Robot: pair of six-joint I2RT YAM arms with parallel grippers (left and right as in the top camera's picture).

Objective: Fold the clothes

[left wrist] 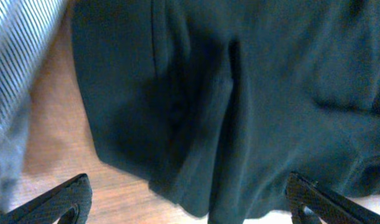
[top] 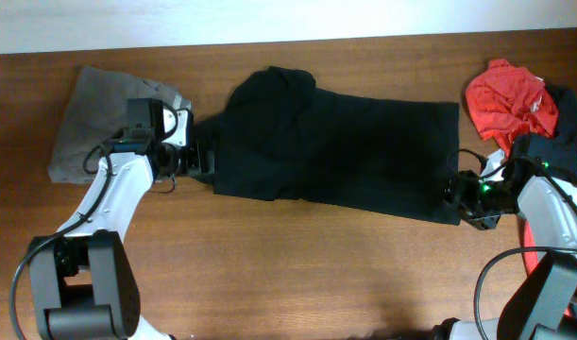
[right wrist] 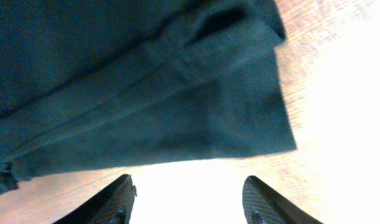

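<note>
The clothes (top: 335,151), a black T-shirt, lie folded into a long band across the middle of the table. My left gripper (top: 199,157) is at the band's left end. In the left wrist view the left gripper (left wrist: 190,204) stands wide open, its fingertips (left wrist: 68,200) far apart, with the shirt's rumpled edge (left wrist: 202,124) lying loose between and ahead of them. My right gripper (top: 456,195) sits at the band's lower right corner. In its wrist view the right gripper (right wrist: 190,200) is open over bare table, just short of the shirt's hem (right wrist: 177,112).
A grey garment (top: 92,121) with a pale striped band (left wrist: 18,56) lies at the far left, beside the left gripper. A red shirt (top: 508,98) is bunched at the back right, with a dark cloth (top: 564,113) next to it. The wooden table (top: 297,274) runs to the front.
</note>
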